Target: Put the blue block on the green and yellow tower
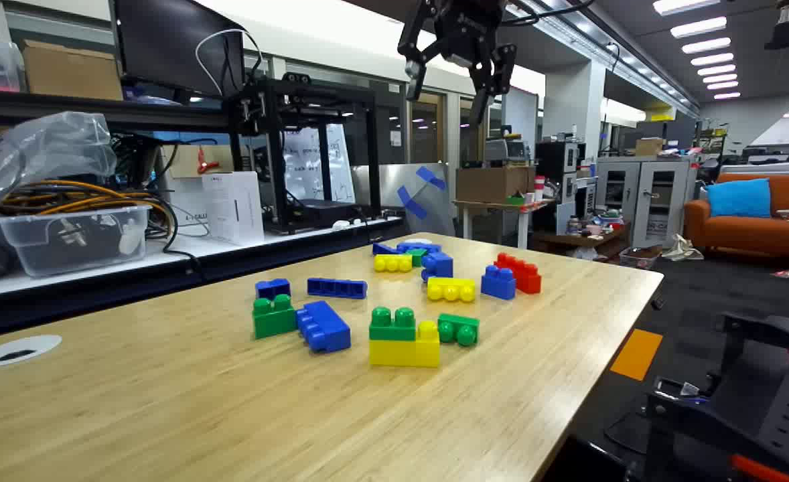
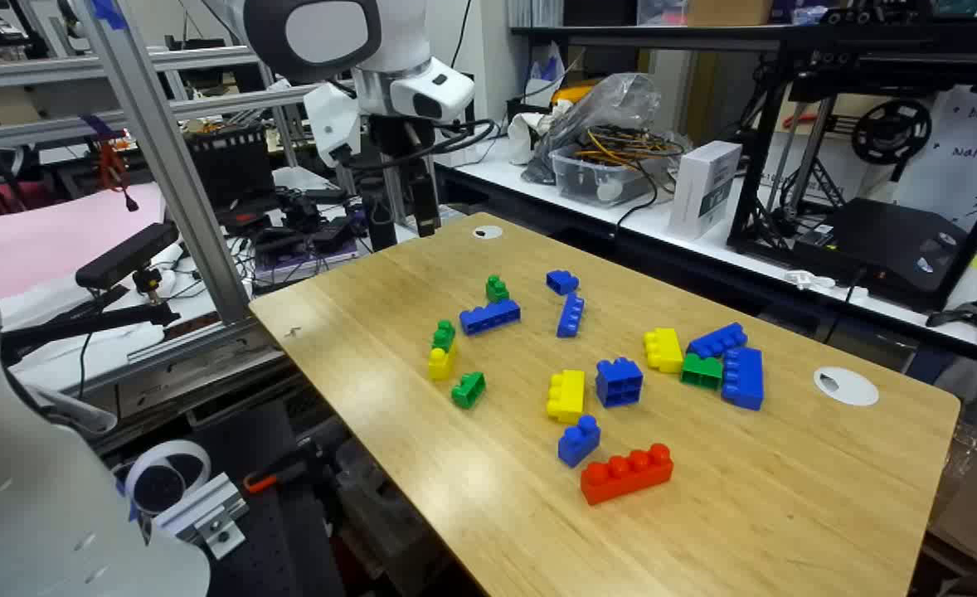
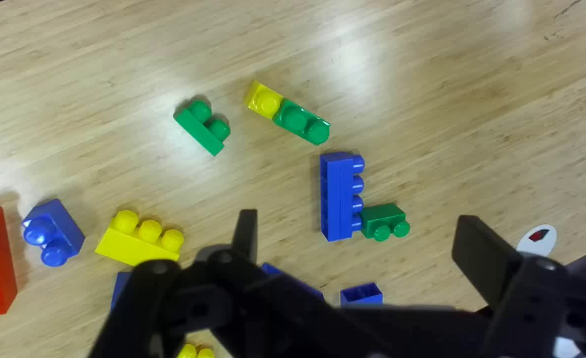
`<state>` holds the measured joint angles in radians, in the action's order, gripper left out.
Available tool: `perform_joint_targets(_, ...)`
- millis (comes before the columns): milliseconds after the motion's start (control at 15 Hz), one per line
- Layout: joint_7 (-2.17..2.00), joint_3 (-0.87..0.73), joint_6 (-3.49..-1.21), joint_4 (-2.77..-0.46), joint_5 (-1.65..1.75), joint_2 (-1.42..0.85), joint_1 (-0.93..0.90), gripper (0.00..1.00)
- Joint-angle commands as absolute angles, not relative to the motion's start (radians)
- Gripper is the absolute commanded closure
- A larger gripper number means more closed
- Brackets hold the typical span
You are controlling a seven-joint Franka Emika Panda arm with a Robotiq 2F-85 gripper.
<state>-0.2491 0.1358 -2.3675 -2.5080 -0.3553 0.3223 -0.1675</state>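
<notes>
The green and yellow tower [image 1: 404,351] is a green two-stud brick on a longer yellow brick, standing upright with one yellow stud bare. It also shows in an exterior view [image 2: 442,352] and the wrist view [image 3: 287,113]. A small upright blue block [image 1: 498,284] with two studs stands beside the red brick, also in an exterior view [image 2: 578,441] and the wrist view [image 3: 56,231]. Other small blue bricks [image 2: 619,381] [image 2: 561,282] lie tipped; I cannot tell for certain which one is meant. My gripper [image 1: 447,104] is open, empty and high above the table; its fingers [image 3: 356,219] are wide apart.
A green brick [image 1: 459,329] lies close beside the tower. A long blue brick [image 2: 490,317] touches another green brick [image 2: 497,290]. A red brick [image 2: 628,474], yellow bricks [image 2: 566,396] [image 2: 663,350] and a blue-green cluster [image 2: 741,377] lie further along the table.
</notes>
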Motion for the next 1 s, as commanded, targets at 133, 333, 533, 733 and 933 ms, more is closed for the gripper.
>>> perform_joint_targets(133,-0.249,0.139,-2.365,-2.507,-0.356,0.323,-0.164,0.00)
perform_joint_targets(333,-0.249,0.139,-2.365,-2.507,-0.356,0.323,-0.164,0.00)
perform_joint_targets(533,-0.249,0.139,-2.365,-2.507,-0.356,0.323,-0.164,0.00)
perform_joint_targets(733,-0.246,0.132,-2.374,-2.493,-0.360,0.303,-0.158,0.00)
perform_joint_targets(933,-0.198,0.098,-2.379,-2.467,-0.388,0.285,-0.157,0.00)
